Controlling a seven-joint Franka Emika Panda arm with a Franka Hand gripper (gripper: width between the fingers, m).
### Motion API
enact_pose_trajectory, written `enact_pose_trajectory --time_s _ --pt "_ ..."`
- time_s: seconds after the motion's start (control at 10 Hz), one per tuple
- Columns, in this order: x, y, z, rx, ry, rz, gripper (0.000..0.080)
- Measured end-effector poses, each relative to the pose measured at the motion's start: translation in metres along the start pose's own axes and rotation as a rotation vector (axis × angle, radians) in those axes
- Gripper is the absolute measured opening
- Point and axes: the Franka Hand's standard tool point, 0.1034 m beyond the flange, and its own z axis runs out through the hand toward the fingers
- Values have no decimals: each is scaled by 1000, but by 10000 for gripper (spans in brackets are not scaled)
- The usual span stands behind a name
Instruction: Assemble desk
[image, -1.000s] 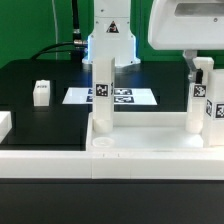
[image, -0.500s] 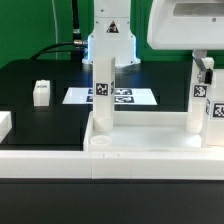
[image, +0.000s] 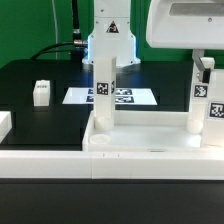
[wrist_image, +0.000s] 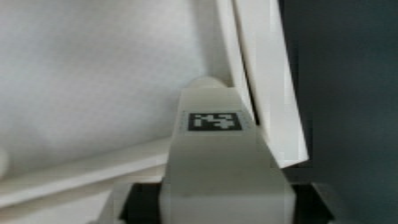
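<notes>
The white desk slab (image: 150, 128) lies at the front of the exterior view with a white tagged leg (image: 103, 95) standing upright in its left corner. My gripper (image: 204, 64) comes down at the exterior view's right and is shut on another upright tagged leg (image: 199, 100) at the slab's right side. A further tagged white piece (image: 214, 110) shows just behind it. In the wrist view the held leg (wrist_image: 221, 140) fills the middle between my dark fingers (wrist_image: 143, 203), above the slab's floor (wrist_image: 89, 80) and next to its rim.
A loose white leg (image: 41, 92) lies on the black table at the exterior view's left, with a white block (image: 4, 125) at the far left edge. The marker board (image: 135, 98) lies behind the slab. A long low white rail (image: 40, 160) runs along the front.
The gripper and the held leg have turned slightly. The slab and its other legs have also shifted slightly.
</notes>
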Motion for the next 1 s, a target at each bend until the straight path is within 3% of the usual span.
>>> enact_pose_trajectory --time_s 0.4,1.0 --pt "-1 -3 1 42 19 396 290" --pt "-2 -7 1 76 -19 925 290"
